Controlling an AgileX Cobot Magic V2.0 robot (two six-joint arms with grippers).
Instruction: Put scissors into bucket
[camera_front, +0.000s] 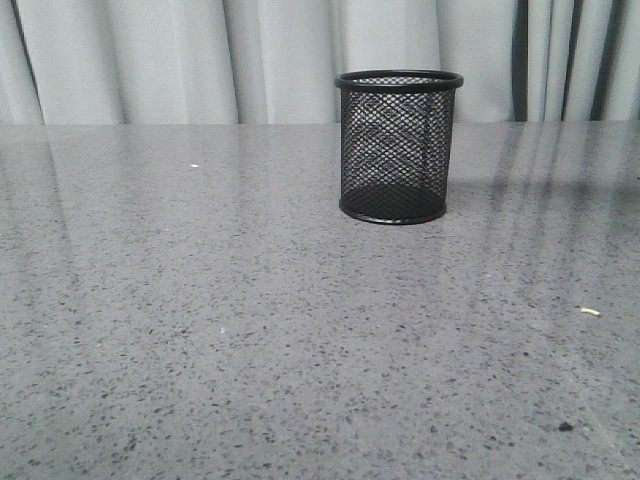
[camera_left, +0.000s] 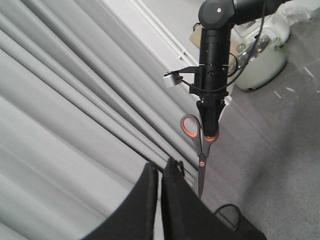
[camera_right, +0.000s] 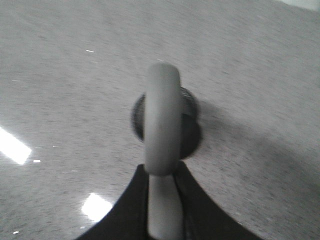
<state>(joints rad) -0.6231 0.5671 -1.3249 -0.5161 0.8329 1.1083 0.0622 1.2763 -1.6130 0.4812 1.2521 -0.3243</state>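
The black wire-mesh bucket (camera_front: 398, 147) stands upright on the grey table, right of the middle and towards the back. No gripper shows in the front view. In the left wrist view my right gripper (camera_left: 210, 129) hangs downward, shut on the handles of the scissors (camera_left: 201, 152), whose blades point down above the bucket (camera_left: 231, 214). In the right wrist view the right gripper (camera_right: 162, 169) is shut on the grey scissors handle (camera_right: 162, 115), with the bucket (camera_right: 192, 134) dark and blurred beneath it. My left gripper (camera_left: 160, 167) is shut and empty, raised off to the side.
Grey curtains (camera_front: 150, 60) hang behind the speckled table (camera_front: 250, 330). A small pale scrap (camera_front: 590, 311) and a dark speck (camera_front: 565, 426) lie at the front right. White equipment (camera_left: 260, 55) stands behind the right arm.
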